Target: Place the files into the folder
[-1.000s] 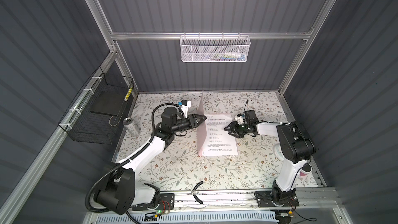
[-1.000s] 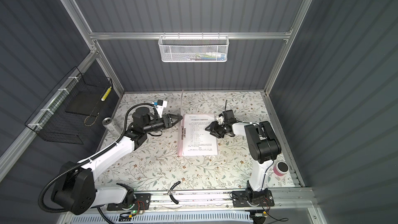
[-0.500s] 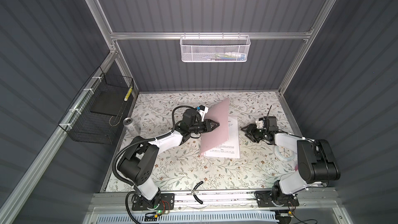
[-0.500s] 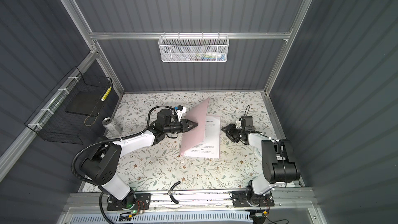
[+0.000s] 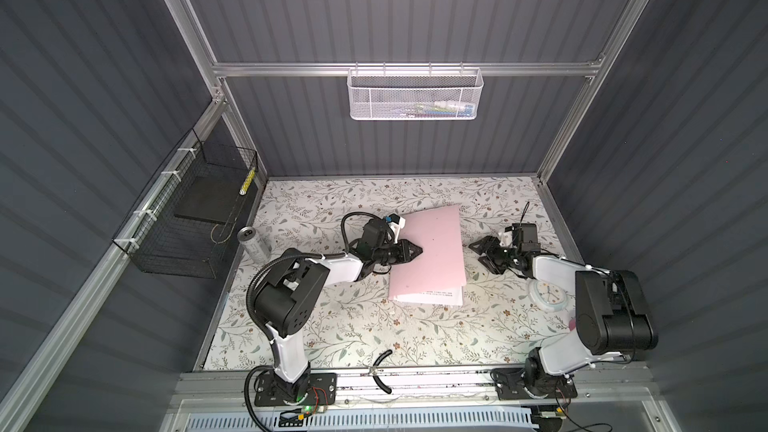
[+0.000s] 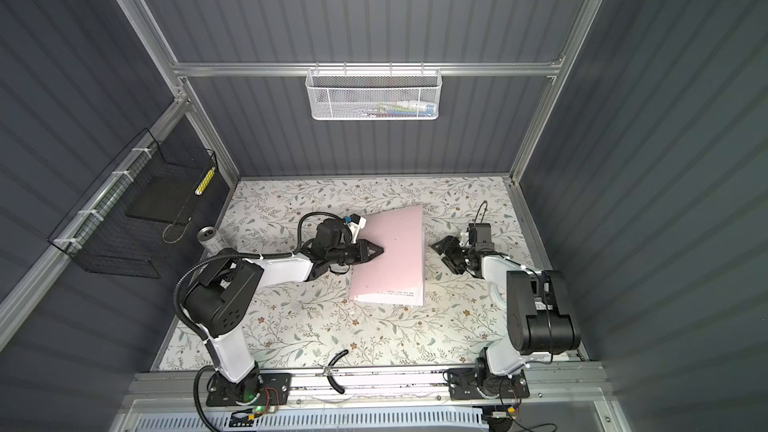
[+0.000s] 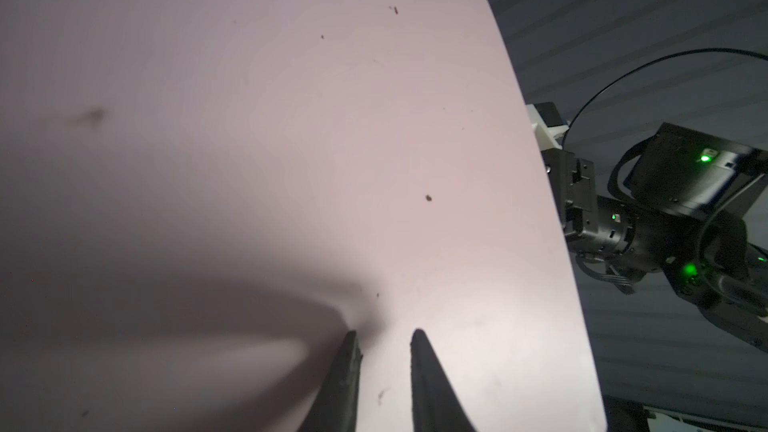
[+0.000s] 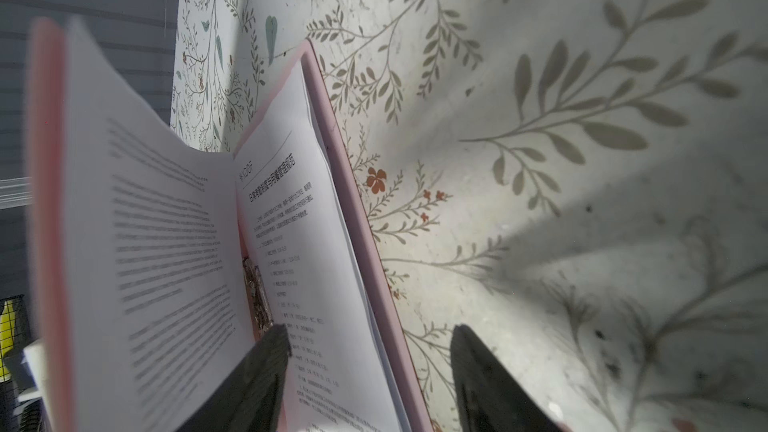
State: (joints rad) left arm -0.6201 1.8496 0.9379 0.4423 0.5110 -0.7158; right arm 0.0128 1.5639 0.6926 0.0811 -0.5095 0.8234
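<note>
The pale pink folder (image 5: 432, 251) lies mid-table in both top views, its top cover lowered over the files (image 5: 432, 296), whose white printed edge sticks out at the near end. My left gripper (image 5: 417, 250) rests its tips on that cover; in the left wrist view the left gripper (image 7: 384, 334) shows a narrow gap with nothing in it. My right gripper (image 5: 478, 253) stands open just right of the folder's free edge, holding nothing. The right wrist view looks into the gap: the files (image 8: 299, 243) lie on the lower cover (image 8: 357, 218), under the still raised top cover (image 8: 45, 201).
A silver can (image 5: 252, 243) stands at the left table edge beside a black wire basket (image 5: 187, 218) holding a black slab. A white mesh basket (image 5: 415, 95) hangs on the back wall. A white round object (image 5: 548, 295) lies under the right arm. A black tool (image 5: 382, 371) lies at the front rail.
The pink cover swung from upright down to the right over the files, my left gripper following it and narrowing. My right gripper drew back to the right off the files and opened wider.
</note>
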